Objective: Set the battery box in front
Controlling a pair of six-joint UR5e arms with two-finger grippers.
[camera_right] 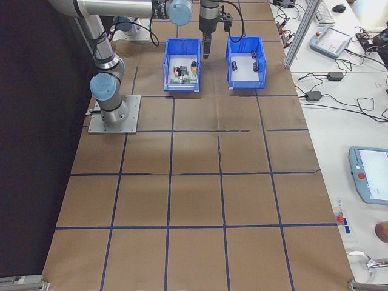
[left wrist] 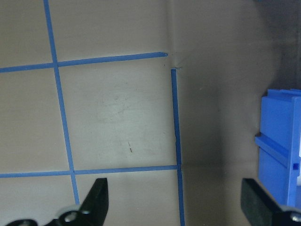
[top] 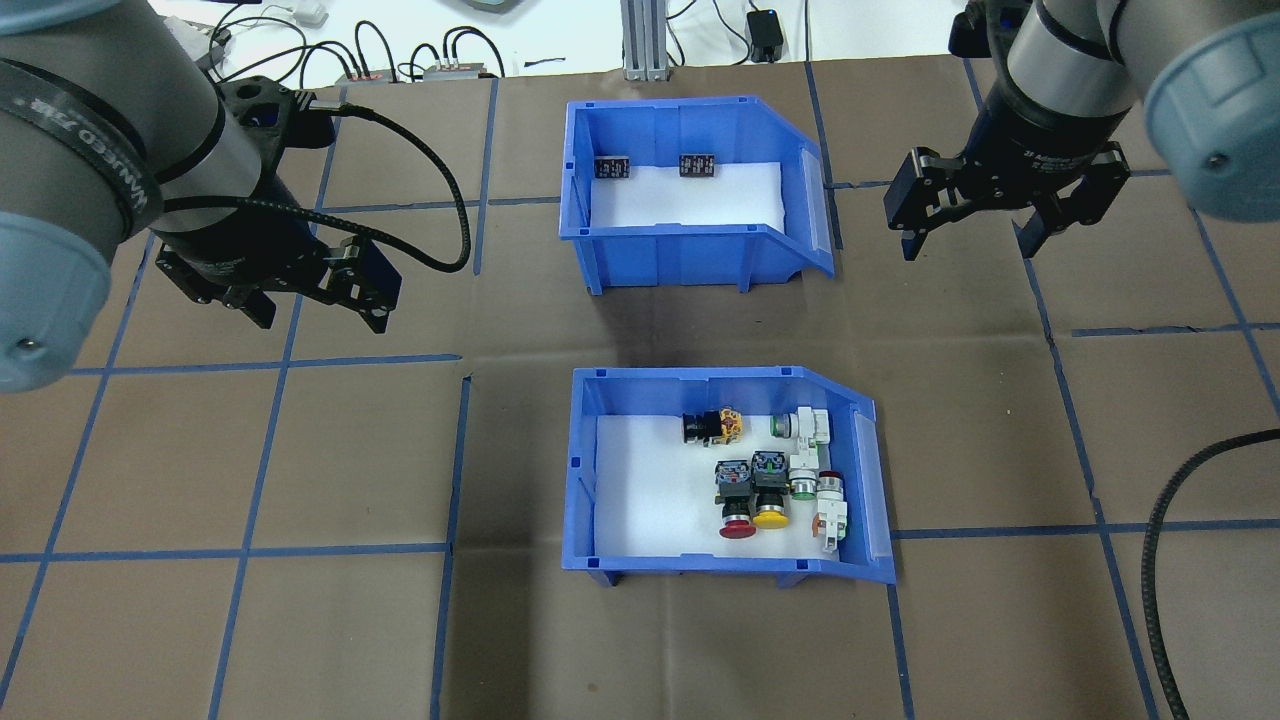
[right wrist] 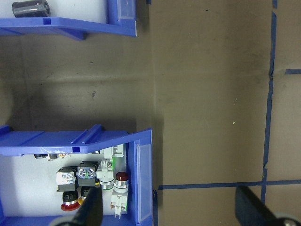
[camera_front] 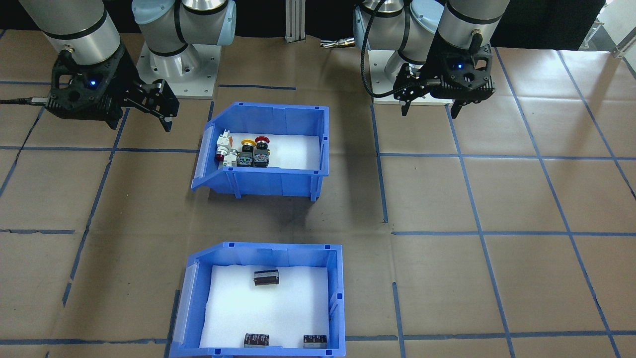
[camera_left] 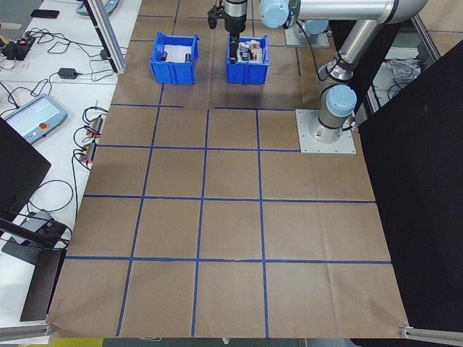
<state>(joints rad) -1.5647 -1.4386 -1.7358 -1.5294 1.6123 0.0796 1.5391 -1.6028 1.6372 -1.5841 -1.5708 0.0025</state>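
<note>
The battery box (camera_front: 336, 278) is a blue bin with a white liner and three black batteries (camera_front: 267, 277). It stands on the operators' side of the table, far from the robot in the overhead view (top: 690, 245). The alike switch bin (top: 720, 560) stands closer to the robot's base. My left gripper (top: 320, 315) hovers open over bare paper, left of both bins, and holds nothing (left wrist: 176, 202). My right gripper (top: 970, 245) hangs open and holds nothing, just right of the battery box's sloped front. Its wrist view shows both bins' front ends (right wrist: 171, 209).
Brown paper with a blue tape grid covers the table (top: 300, 620). The two arm bases (camera_front: 179, 64) stand behind the switch bin. Cables and electronics lie past the table's far edge (top: 400, 60). A loose cable (top: 1180, 560) curves in at the right.
</note>
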